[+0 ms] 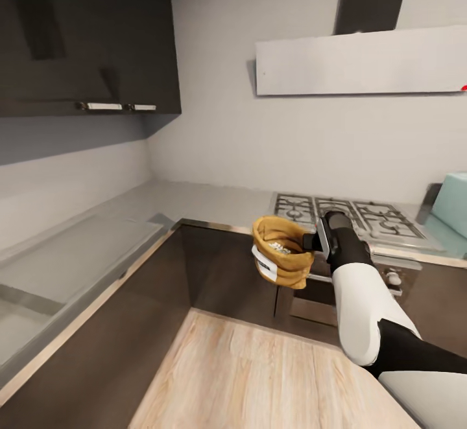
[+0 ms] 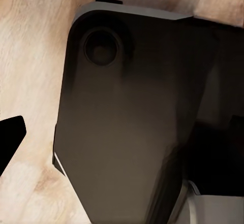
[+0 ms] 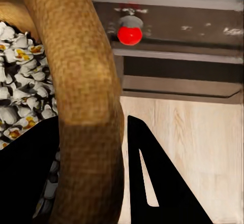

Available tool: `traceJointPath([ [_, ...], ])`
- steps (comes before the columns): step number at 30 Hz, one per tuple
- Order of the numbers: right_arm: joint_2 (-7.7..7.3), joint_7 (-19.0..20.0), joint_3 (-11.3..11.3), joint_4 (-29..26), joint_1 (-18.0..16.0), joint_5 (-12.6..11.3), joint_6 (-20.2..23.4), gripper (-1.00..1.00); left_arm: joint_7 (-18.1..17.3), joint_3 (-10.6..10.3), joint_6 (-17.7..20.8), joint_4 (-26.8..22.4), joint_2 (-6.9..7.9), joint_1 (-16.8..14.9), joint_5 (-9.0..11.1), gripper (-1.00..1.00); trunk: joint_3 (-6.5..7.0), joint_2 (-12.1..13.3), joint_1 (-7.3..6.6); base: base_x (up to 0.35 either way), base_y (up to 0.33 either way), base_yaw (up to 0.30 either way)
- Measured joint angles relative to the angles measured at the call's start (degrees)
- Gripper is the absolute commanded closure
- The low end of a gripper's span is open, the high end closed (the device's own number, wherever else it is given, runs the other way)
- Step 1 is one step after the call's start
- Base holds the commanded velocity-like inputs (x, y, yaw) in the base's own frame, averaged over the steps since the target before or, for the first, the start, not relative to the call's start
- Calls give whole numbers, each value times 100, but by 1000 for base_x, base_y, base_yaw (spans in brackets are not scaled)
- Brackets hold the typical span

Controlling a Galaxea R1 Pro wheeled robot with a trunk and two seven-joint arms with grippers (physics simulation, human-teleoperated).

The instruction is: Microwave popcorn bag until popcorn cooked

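A grey countertop wraps the kitchen corner, hob at two o'clock, wood floor below. The right gripper pinches the popcorn bag by its rim – aloft, before the hob – popcorn inside; white label unreadable. Left gripper's state: cannot tell.

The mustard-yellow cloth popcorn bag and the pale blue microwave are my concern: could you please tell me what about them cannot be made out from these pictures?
- Mustard-yellow cloth popcorn bag: head view, contents too small to see in detail; right wrist view, the right hand's dark finger and picture edges cut it off.
- Whitish popcorn: right wrist view, partly hidden by the bag's rolled rim.
- Pale blue microwave: head view, cut by the right edge; door and knobs unseen.
- Left hand: left wrist view, its state is unclear.
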Motion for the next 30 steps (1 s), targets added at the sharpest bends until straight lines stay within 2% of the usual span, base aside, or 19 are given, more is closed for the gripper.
traceJointPath([
  [10, 0, -7, 0, 0, 0, 2, 0, 100, 0, 0, 0, 0, 7, 0, 0, -100, 29, 0, -1, -313, 0, -274],
  [13, -6, -7, -4, 0, 0, 9, 0, 100, 0, 0, 0, 0, 9, 0, 0, -100, 37, 0, -3, -40, 0, -276],
  [14, -121, -4, -1, -1, 0, 60, 1, 100, 0, 1, 0, -1, 9, 1, 0, -100, 40, 0, -4, -3, 0, -277],
  [17, -195, -6, -1, 0, 0, 8, 0, 100, 0, 0, 0, 0, 9, 0, 0, -100, 48, 0, -4, -1, 0, -277],
  [30, -220, -7, 0, 0, 0, 4, 0, 100, 0, 0, 0, 0, 9, 0, 0, -100, 85, 0, -4, 0, 0, -277],
])
